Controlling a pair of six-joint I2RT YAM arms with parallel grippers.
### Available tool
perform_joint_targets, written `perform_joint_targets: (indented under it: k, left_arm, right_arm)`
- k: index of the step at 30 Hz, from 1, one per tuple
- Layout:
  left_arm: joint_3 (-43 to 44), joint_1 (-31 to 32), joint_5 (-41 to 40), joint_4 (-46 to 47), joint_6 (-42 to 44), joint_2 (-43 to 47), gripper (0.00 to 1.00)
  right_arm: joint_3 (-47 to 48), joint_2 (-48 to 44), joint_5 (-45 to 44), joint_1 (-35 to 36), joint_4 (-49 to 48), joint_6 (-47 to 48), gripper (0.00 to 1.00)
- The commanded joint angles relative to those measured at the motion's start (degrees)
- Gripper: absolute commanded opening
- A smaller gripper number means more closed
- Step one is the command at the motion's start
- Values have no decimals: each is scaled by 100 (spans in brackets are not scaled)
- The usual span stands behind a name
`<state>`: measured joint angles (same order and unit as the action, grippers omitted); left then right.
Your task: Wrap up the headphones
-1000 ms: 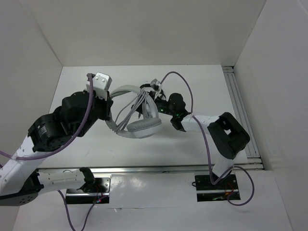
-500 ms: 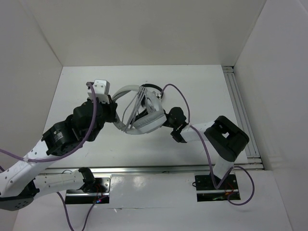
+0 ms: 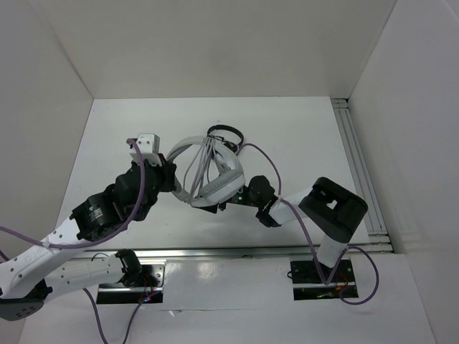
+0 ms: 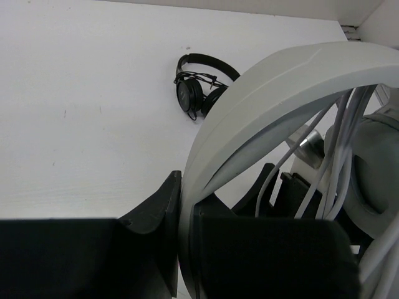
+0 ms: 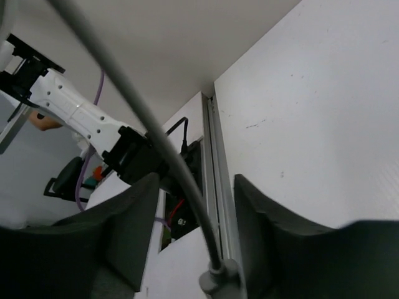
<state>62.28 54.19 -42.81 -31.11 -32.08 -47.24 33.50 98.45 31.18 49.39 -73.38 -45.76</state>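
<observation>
The white and light-grey headphones [image 3: 209,172] are held up over the table's middle, with several turns of the thin grey cable [image 3: 203,161] wound across the headband. My left gripper [image 3: 172,183] is shut on the wide headband [image 4: 262,93], which is pinched between its black fingers [image 4: 156,224]. Cable strands [image 4: 340,134] and a grey ear pad [image 4: 377,174] show at the right of the left wrist view. My right gripper [image 3: 228,199] sits low beside the near ear cup. Its jaws stand apart [image 5: 196,180], and the grey cable [image 5: 149,134] with its plug end [image 5: 218,280] runs loosely between them.
Small black headphones [image 3: 225,133] lie on the white table just beyond the held headphones, and they also show in the left wrist view [image 4: 198,87]. A metal rail [image 3: 357,165] runs along the table's right side. White walls enclose the table [image 3: 301,136].
My left arm has come down lower over the table, carrying the headphones with it. My right gripper has swung from the far side of the headband down to the near ear cup.
</observation>
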Motion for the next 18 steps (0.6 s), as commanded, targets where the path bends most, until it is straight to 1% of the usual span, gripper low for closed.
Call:
perform_joint_targets:
  k: [1,5,6,7,9,10,11,14,18]
  left_arm:
    - [-13,-5,-439,1230,-528,198,0]
    - [-242,-5,-431,1415,-528,330,0]
    - [-321,-5,-430,1415,-528,391,0]
    - [-322,-5,-430,1415,-528,391,0]
    - [-383,-5,-482,1415,-580,391,0]
    - [-453,-5,-535,1415,-581,452,0]
    - [-523,-5,-588,1415,-633,453,0]
    - [-681,-5,-738,1362,-817,514,0]
    - [-735,-5,-843,1362,-1028,514,0]
  right_arm:
    - [-123,148,-182,106,-2979,-161,62]
    - [-238,323,-287,212,-3129,-162,63]
    - [-290,376,-288,212,-3199,-162,60]
    - [-291,376,-288,212,-3269,-162,56]
    - [-291,376,-288,212,-3270,-162,45]
    - [-291,376,-349,212,-3270,-162,28]
    - [-343,376,-349,212,-3209,-162,21]
    - [-396,376,-567,335,-3138,-22,10]
    - [-396,376,-727,458,-3085,32,1]
